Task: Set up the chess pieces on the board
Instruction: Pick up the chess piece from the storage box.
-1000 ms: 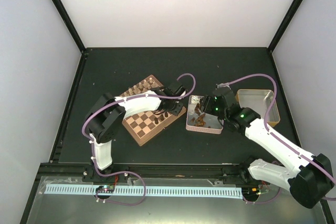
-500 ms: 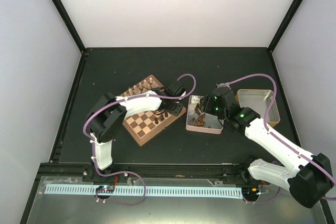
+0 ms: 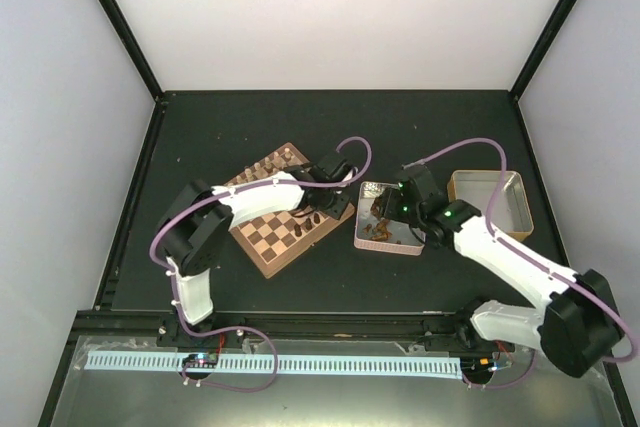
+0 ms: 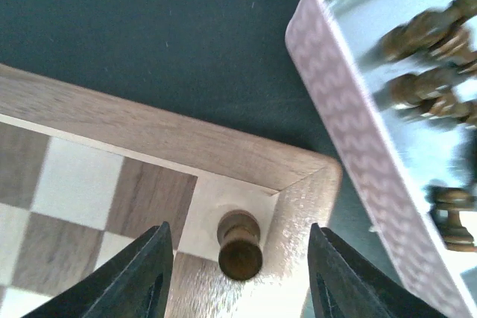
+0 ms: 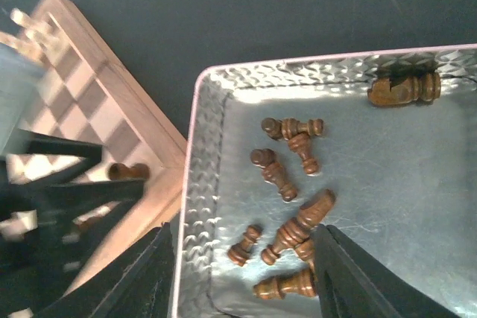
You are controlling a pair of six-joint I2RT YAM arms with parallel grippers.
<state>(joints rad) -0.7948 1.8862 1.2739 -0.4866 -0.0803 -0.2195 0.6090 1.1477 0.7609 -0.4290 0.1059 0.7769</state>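
The board (image 3: 268,242) lies left of centre, turned at an angle. My left gripper (image 3: 326,211) is open over its right corner. In the left wrist view one dark brown piece (image 4: 240,243) stands upright on the light corner square, between my open left gripper (image 4: 238,277), free of both fingers. My right gripper (image 3: 392,209) is open and empty above the silvery tin (image 3: 362,237). In the right wrist view several dark chess pieces (image 5: 277,173) lie on their sides in the tin (image 5: 195,184) between the open fingers (image 5: 242,277).
Pale cream pieces (image 3: 275,160) stand along the board's far edge. A few dark pieces (image 3: 303,230) stand on the board near the left gripper. A tan tray (image 3: 488,199) sits right of the tin. The tin's wall (image 4: 350,124) lies close to the board's corner.
My right gripper has moved a little lower over the tin. My left gripper stays at the board's corner, with its arm moved slightly.
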